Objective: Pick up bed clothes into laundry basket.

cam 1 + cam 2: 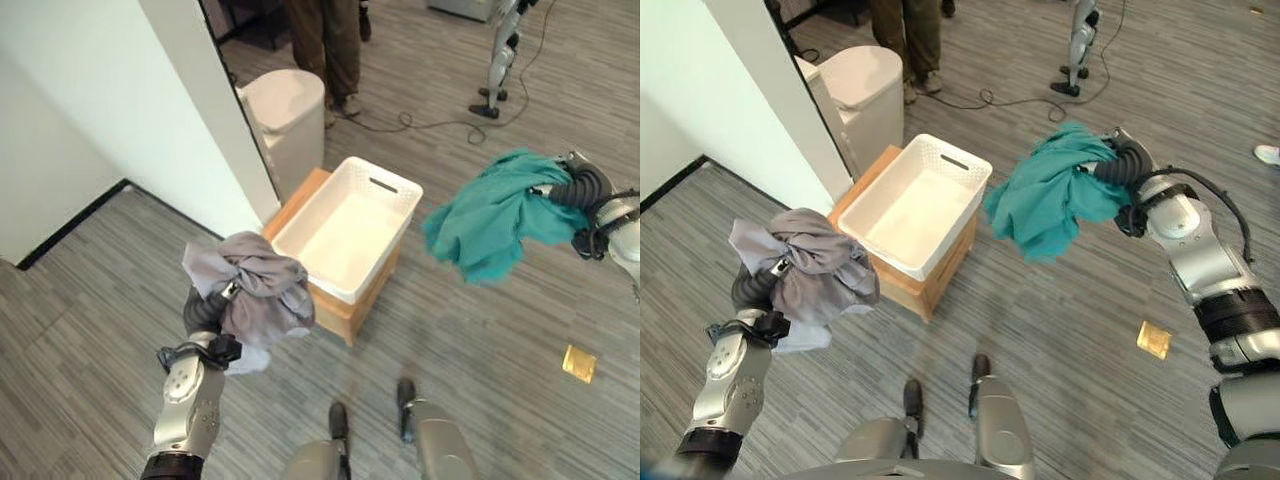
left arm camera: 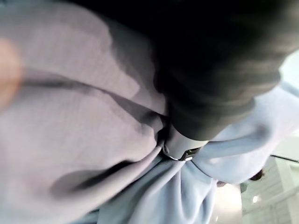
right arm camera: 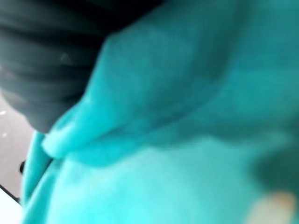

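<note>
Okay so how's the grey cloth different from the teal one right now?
The grey cloth is bunched into a tight wad at the left hand; the teal cloth hangs looser from the right hand. Grey sits left of the white basket, teal right of it. Both are held off the floor, outside the basket.

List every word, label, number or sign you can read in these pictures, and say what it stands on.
None can be read. The white basket, the grey cloth in the left hand, the teal cloth in the right hand and the white bin show no print.
</note>
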